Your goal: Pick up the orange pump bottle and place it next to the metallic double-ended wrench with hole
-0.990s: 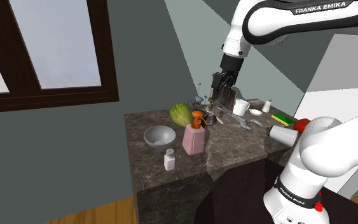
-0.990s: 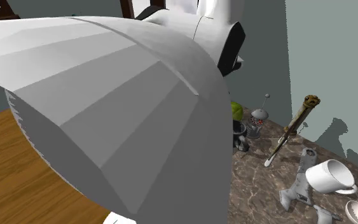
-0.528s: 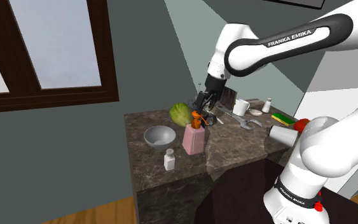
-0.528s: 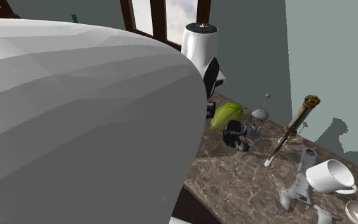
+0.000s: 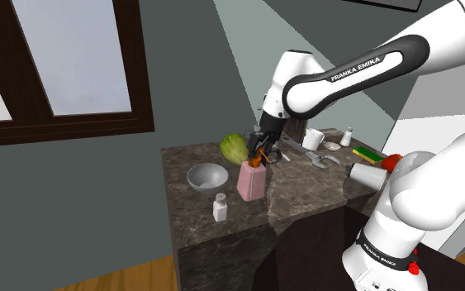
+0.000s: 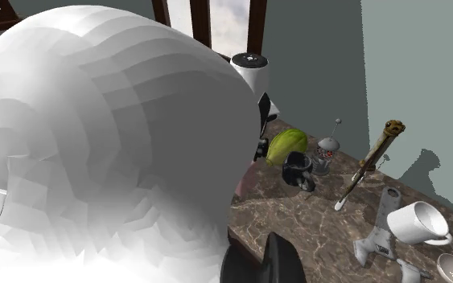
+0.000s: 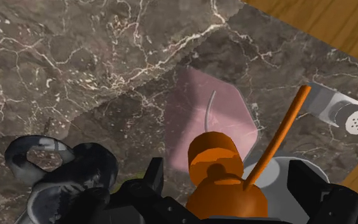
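My gripper (image 7: 227, 177) is open, its fingers (image 7: 151, 178) apart either side of the orange pump (image 7: 217, 162) on the pink bottle (image 7: 208, 114), which stands upright just beside the bowl (image 5: 207, 175). I judge it light, stiff, smooth and tippy. The neck under the pump seems the firmest hold. The wrist view gives me those gaps. The shoulder view gives the wrench (image 5: 309, 155), beyond the bottle from the bowl.
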{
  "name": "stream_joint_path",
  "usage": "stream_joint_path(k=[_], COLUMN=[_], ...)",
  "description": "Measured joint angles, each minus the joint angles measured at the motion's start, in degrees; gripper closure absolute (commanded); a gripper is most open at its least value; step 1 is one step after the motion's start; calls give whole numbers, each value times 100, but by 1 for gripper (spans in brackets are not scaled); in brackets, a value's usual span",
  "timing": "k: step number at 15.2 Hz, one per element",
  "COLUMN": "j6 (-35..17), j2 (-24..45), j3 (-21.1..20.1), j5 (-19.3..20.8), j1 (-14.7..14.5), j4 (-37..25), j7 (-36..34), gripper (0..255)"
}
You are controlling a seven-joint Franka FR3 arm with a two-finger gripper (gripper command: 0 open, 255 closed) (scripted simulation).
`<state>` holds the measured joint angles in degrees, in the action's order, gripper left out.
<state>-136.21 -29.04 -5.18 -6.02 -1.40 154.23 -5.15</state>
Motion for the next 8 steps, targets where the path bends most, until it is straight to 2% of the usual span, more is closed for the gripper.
stream_joint_path(k=[7, 8], j6=[-136, -136], j2=[85, 85], j3=[-3, -3], j5=[-5, -5], j1=[0, 0], j4=[46, 46], j7=[8, 8], gripper=[0, 255])
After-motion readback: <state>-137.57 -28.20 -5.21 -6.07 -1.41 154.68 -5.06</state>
